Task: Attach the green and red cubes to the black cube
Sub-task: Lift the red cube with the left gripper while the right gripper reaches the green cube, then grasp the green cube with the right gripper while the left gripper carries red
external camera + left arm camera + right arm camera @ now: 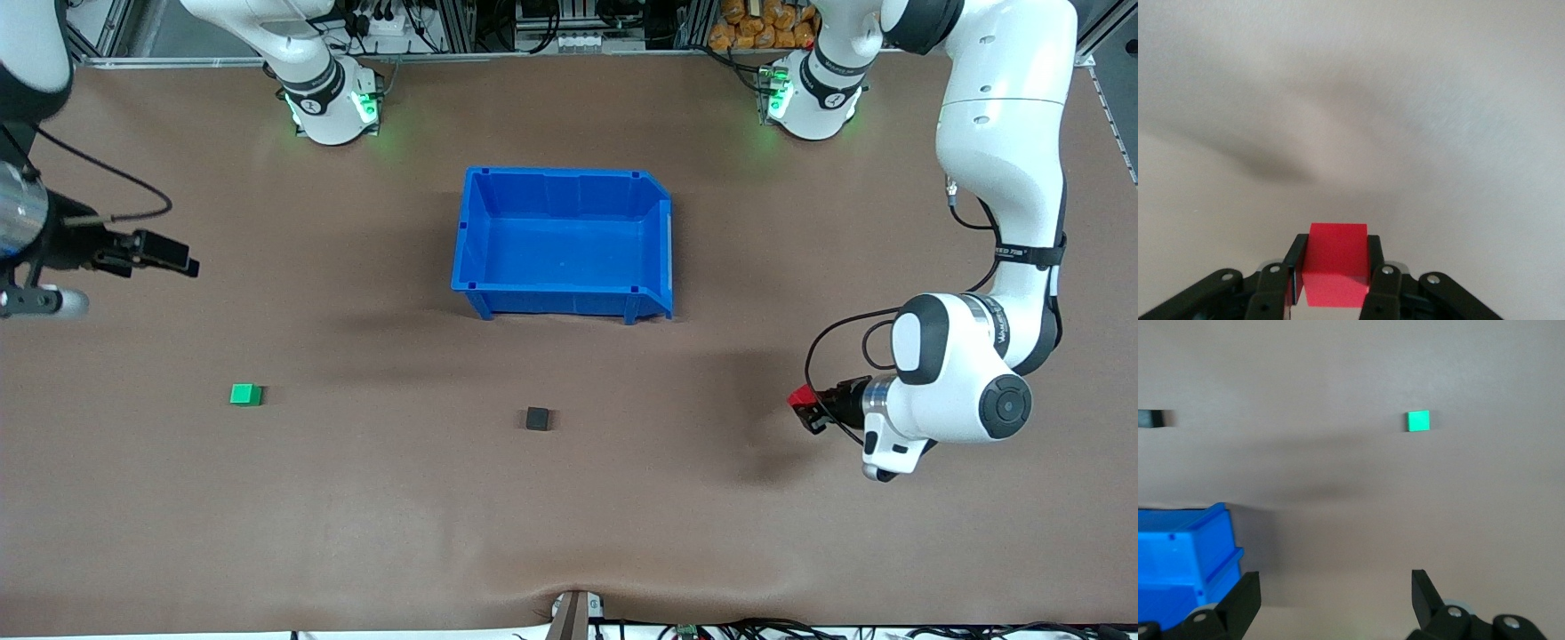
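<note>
Black cube (1151, 419) (edge-cropped)

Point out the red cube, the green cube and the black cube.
red cube (1335, 257): left wrist view, its upper face, clamped in the left gripper.
green cube (245, 394): front view, its top face.
black cube (537, 418): front view, its top face.

Our two white Franka arms

We see glossy white shells with black joint bands, green lights at both bases, black cables looping along each wrist, and black fingers (1279, 283) with silver screws.
</note>
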You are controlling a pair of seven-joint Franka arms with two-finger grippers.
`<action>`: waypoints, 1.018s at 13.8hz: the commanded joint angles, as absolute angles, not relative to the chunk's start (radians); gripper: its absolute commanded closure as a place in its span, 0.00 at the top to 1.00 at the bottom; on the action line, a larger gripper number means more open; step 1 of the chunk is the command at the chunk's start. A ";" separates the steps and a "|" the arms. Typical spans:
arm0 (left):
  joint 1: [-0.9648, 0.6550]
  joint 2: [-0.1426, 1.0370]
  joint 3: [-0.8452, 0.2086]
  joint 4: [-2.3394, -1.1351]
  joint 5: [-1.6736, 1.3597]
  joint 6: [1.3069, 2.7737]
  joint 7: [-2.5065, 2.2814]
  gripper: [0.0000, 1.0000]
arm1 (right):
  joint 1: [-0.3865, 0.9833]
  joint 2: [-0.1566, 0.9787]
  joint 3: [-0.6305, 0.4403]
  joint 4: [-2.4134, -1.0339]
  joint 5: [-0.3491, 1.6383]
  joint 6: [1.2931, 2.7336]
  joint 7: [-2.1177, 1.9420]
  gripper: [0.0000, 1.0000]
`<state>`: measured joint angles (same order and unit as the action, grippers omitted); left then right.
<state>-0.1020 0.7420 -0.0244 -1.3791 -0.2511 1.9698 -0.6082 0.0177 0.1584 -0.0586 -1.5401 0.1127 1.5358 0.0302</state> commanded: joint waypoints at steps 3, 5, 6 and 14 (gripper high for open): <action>-0.172 0.799 -0.026 -1.309 -0.327 2.032 -0.883 0.00 | -0.055 0.362 -0.055 -1.535 0.104 1.641 0.003 1.00; -0.195 0.833 -0.035 -1.281 -0.378 2.061 -0.972 0.00 | -0.080 0.428 -0.055 -1.546 0.100 1.730 -0.070 1.00; -0.196 0.848 -0.037 -1.275 -0.417 2.086 -0.995 0.00 | -0.107 0.452 -0.055 -1.564 0.095 1.793 -0.137 1.00; -0.317 0.937 -0.034 -1.243 -0.522 2.293 -1.287 0.00 | -0.137 0.629 -0.054 -1.698 0.087 2.257 -0.391 1.00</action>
<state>-0.2820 0.8988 -0.0414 -1.2979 -0.5040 2.2669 -1.1967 -0.1426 0.6191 -0.0627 -1.6509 0.1004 2.1701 -0.3826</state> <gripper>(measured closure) 0.608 0.000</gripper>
